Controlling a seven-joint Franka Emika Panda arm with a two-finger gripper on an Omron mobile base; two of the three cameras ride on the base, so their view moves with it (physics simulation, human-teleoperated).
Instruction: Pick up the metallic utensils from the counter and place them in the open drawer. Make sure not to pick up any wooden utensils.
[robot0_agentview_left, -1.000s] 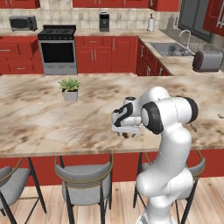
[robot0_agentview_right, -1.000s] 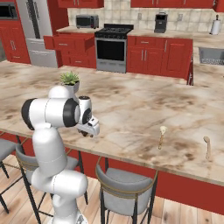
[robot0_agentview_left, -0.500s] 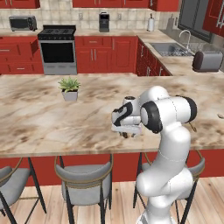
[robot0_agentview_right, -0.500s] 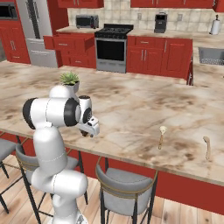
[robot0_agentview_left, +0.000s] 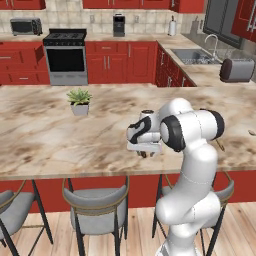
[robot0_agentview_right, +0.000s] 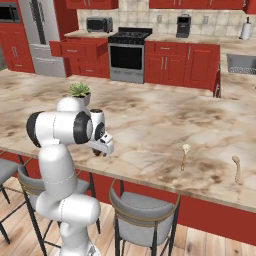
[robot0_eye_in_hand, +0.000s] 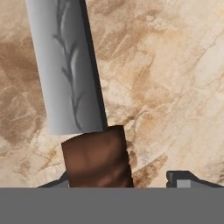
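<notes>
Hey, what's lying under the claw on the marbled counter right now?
A knife lies flat on the counter, grey blade leading away from the claw, brown handle between the fingertips. The handle's end is cut off from view.

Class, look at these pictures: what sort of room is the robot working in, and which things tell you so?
A home kitchen, computer-rendered. A stove stands among red cabinets, a sink sits in the side counter, and a knife lies on the marbled island counter with stools beneath.
</notes>
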